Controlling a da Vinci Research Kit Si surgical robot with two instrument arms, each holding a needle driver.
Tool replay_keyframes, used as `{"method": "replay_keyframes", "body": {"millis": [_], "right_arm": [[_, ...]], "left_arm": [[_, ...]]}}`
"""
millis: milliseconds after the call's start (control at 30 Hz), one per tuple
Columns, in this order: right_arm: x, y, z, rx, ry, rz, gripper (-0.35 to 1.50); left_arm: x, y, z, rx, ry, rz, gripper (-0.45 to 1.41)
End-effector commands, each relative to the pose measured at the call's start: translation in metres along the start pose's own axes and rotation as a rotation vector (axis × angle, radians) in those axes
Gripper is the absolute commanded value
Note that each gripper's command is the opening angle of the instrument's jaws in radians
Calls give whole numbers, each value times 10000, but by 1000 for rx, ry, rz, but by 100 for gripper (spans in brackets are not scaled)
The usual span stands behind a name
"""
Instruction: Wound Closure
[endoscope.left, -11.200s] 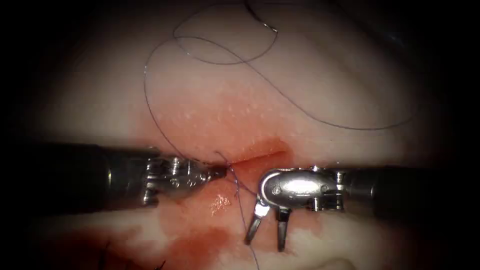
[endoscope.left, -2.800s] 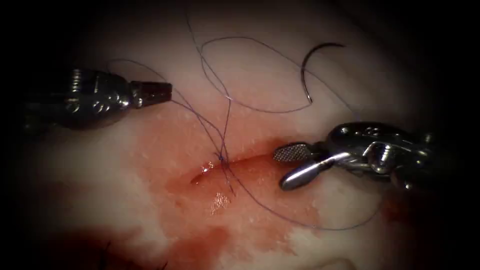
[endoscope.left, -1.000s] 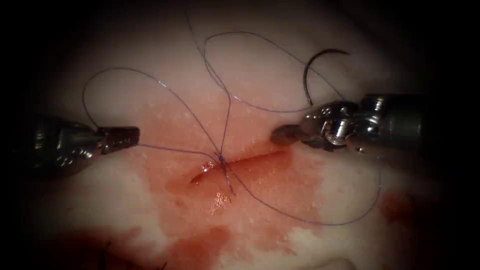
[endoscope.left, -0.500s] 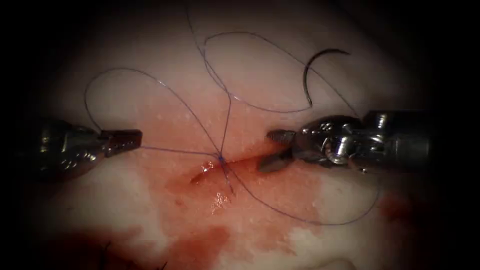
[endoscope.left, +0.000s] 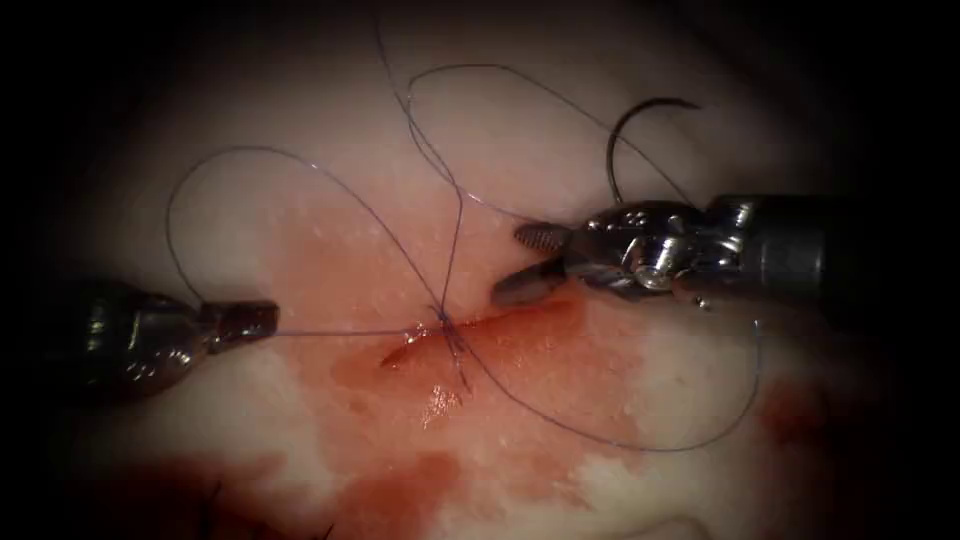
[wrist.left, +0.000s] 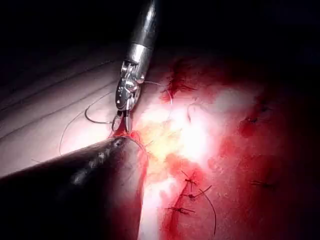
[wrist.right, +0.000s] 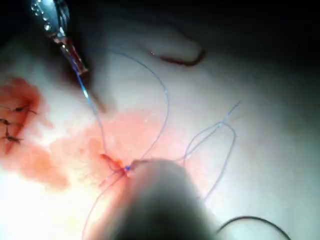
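Pale tissue (endoscope.left: 700, 400), wet with red fluid (endoscope.left: 400, 490) around the cut (endoscope.left: 500, 322), makes up the whole ground of the scene. Partway along the cut, left of its middle, sits a knot (endoscope.left: 441, 317) with several strands of thread (endoscope.left: 330, 333) running out of it.

On the cut's left, the left end effector (endoscope.left: 262, 318) has its jaws pressed together on the thread. The strand runs nearly straight from those jaws to the knot, so it appears to be under tension, probably to hold the knot steady; a slack loop of the same thread arcs up and over above it. In the right wrist view the same tool (wrist.right: 76, 62) shows with the strand leading down to the knot (wrist.right: 125, 167).

Coming in from the right, the right end effector (endoscope.left: 520, 262) has its jaws spread and holds nothing. Its tips hover just above the cut and just right of the knot, close to the strand that rises from it. In the left wrist view this tool (wrist.left: 123, 122) points down at the wound.

Lying free on the tissue is the needle (endoscope.left: 625, 130), up and to the right of the cut, just behind the right tool's wrist, in neither tool and not in the tissue.
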Motion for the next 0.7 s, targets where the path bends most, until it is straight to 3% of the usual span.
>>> {"method": "replay_keyframes", "body": {"millis": [33,100,133,167,200,233,300,400,600,700], "right_arm": [[-1,-11,-4,11,-3,-7,108],[-13,-39,-15,59,-41,-21,81],[-18,-53,-17,115,-68,-31,49],[-18,-53,-17,115,-68,-31,49],[-22,-74,-19,152,-83,-48,24],[-22,-74,-19,152,-83,-48,24],[-21,-105,-17,183,-64,-66,10],[-13,-127,-7,195,-50,-72,0],[-2,-132,6,196,-8,-76,-13],[-7,-119,-8,198,-1,-100,-20]], "left_arm": [[3,0,7,2,0,-16,-45],[6,0,9,4,-4,-48,-45],[6,0,10,5,-6,-60,-45],[6,0,10,5,-6,-60,-45],[7,-1,13,6,-9,-86,-45],[7,-1,13,6,-9,-86,-45],[10,-6,20,8,-13,-127,-45],[17,-11,28,10,-16,-151,-45],[30,-12,40,8,-2,-159,-45],[27,-9,39,2,-3,-156,-45]]}}
